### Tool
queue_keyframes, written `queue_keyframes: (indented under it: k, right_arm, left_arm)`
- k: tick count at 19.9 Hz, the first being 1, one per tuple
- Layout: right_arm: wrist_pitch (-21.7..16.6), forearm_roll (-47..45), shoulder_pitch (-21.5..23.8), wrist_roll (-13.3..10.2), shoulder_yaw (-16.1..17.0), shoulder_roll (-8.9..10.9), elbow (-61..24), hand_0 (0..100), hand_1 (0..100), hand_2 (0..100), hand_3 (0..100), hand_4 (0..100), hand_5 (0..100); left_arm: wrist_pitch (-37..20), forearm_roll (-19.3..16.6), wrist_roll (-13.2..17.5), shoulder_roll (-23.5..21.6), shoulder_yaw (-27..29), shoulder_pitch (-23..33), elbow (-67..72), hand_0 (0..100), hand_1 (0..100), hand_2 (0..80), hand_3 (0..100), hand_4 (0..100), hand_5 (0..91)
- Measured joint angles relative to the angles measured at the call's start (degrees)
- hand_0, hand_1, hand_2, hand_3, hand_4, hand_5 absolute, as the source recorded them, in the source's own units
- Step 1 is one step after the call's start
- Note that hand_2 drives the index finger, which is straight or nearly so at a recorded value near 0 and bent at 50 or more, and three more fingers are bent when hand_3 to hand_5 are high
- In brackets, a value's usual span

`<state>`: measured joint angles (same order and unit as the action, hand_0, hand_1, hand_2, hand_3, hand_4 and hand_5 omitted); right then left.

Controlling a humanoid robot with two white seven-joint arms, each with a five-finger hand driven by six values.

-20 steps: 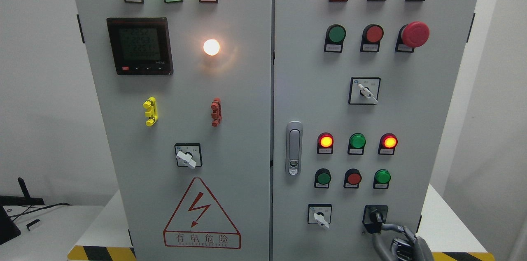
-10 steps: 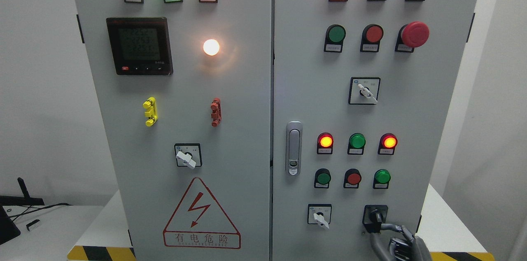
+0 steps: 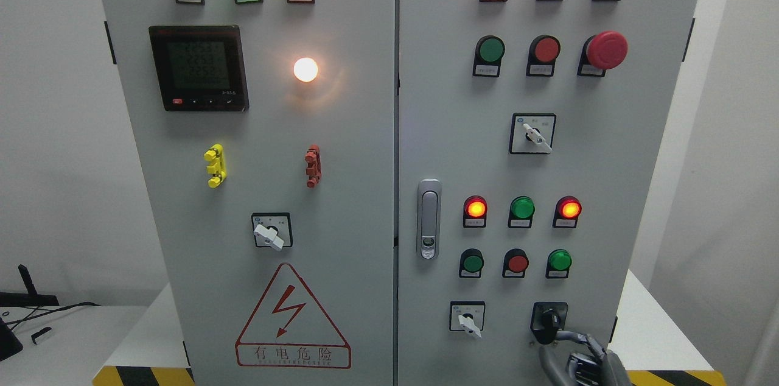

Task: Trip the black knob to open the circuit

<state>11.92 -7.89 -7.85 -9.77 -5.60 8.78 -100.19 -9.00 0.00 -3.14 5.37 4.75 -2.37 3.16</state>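
Note:
The black knob (image 3: 549,319) sits on a black square plate at the lower right of the grey cabinet's right door (image 3: 608,203). My right hand (image 3: 552,338) comes up from the bottom edge. Its grey fingers (image 3: 578,337) curl around the knob's lower end, one from the right and one from below left. The knob's handle points down and slightly left. Most of the hand is cut off by the bottom edge. My left hand does not show.
A white-handled selector (image 3: 467,320) sits left of the black knob, with lit and unlit round lamps and push buttons above. A red mushroom stop button (image 3: 606,50) is higher up. A silver door latch (image 3: 429,218) is near the seam. The cabinet stands on a white table (image 3: 654,331).
The whole picture has slid a little to the left. My right hand stays at the black knob with the same hold.

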Motion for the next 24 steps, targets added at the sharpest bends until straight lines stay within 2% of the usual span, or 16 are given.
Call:
queue_keyframes:
  k: [15, 24]
  right_arm:
    - [0.1, 0.1, -0.3, 0.8, -1.7, -1.51, -0.1, 28, 67, 41, 100, 100, 96]
    - [-0.1, 0.3, -0.4, 0.5, -1.7, -1.94, 0.3, 28, 67, 40, 100, 100, 96]
  left_arm:
    - [0.0, 0.0, 0.0, 0.0, 0.0, 0.0, 0.0, 12, 39, 0.0, 0, 0, 0.0]
    - [0.0, 0.0, 0.0, 0.0, 0.0, 0.0, 0.0, 12, 39, 0.0, 0, 0, 0.0]
